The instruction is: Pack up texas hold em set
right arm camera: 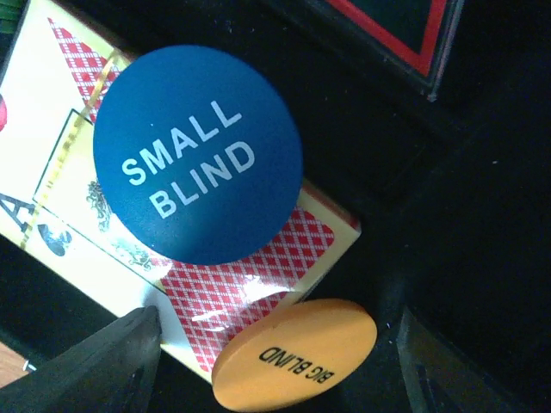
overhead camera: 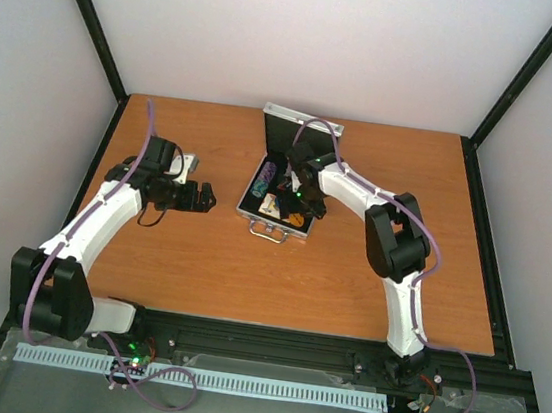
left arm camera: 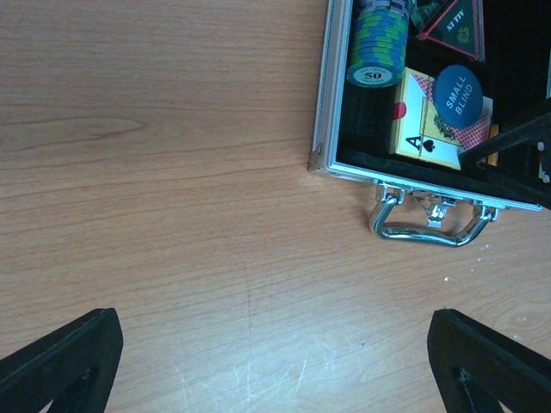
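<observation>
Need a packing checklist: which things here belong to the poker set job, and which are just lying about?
Belongs: silver aluminium case with handle; blue-green poker chip stack; blue round Small Blind button; orange round Big Blind button; red-backed card deck; red-edged triangular button.
Just there: brown wooden table.

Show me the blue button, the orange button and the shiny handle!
blue button [right arm camera: 197, 155], right wrist view, its face.
orange button [right arm camera: 294, 354], right wrist view, its top.
handle [left arm camera: 428, 234], left wrist view, bottom bar.

Silver case open, handle at 6 o'clock. Blue SMALL BLIND button lies on card deck; orange BIG BLIND button at deck's 5 o'clock.
</observation>
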